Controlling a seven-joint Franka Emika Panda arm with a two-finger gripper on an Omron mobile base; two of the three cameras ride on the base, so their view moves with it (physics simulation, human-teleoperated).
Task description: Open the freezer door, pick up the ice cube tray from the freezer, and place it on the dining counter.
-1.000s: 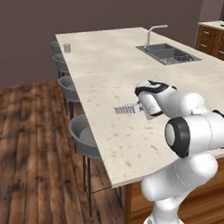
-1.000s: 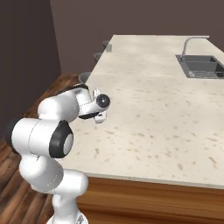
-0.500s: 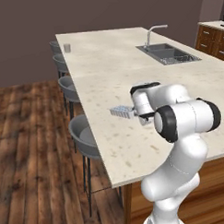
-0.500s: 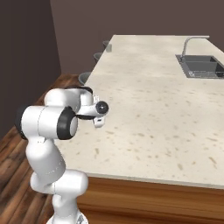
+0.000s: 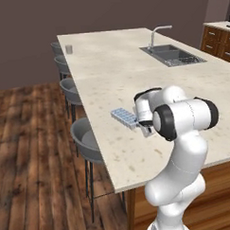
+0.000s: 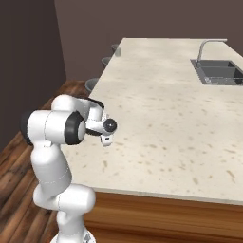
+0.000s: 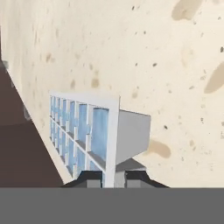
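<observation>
Gripping ice cube tray (image 5: 124, 117), claw (image 7: 114, 176) above dining counter (image 5: 114, 65)

Both base views look forward and down from behind the arm, left and right, sharing the counter (image 5: 110, 69) and sink (image 6: 216, 73). The hand view sits close over the tray (image 7: 87, 131), facing the counter.

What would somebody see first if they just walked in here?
Probably the big white robot arm holding an ice cube tray in its pincer, just above the dining counter near the stool side. Further along the counter sits a steel sink with a tap.
</observation>
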